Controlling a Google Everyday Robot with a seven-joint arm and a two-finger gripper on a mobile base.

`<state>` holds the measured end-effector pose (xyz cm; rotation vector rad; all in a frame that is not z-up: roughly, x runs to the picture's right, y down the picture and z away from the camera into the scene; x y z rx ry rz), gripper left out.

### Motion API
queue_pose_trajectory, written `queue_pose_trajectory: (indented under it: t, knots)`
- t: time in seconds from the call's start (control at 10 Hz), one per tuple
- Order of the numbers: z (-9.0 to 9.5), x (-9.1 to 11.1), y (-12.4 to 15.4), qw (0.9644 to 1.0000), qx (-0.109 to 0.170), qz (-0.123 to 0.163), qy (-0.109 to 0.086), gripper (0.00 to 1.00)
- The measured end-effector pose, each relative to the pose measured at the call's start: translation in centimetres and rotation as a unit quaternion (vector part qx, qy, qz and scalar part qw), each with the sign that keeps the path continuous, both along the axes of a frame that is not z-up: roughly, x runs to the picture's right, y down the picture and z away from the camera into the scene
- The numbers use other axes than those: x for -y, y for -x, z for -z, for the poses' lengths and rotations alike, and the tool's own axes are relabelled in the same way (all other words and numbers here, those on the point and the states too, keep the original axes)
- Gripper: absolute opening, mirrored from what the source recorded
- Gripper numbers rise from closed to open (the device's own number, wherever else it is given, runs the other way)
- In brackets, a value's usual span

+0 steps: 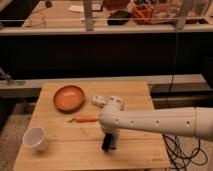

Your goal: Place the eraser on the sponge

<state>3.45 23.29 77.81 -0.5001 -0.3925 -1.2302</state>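
My white arm [155, 122] reaches in from the right across the wooden table [60, 152]. At its end my gripper [108, 142] points down, a dark shape just above the tabletop near the front centre. I cannot make out whether that dark shape includes the eraser. The sponge does not show; the arm covers the table behind and right of the gripper.
An orange bowl [69, 97] sits at the back left. A carrot [85, 119] lies just left of the arm. A white bottle [102, 101] lies behind the arm, and a white cup [36, 138] stands at the front left. Cables hang off the table's right side.
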Motion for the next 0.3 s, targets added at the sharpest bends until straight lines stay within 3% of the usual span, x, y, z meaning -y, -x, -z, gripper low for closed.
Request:
queue_pose_trajectory:
  t: [0.3]
  knots:
    - [-0.24, 0.40, -1.19, 0.9998, -0.016, 0.002, 0.011, 0.80]
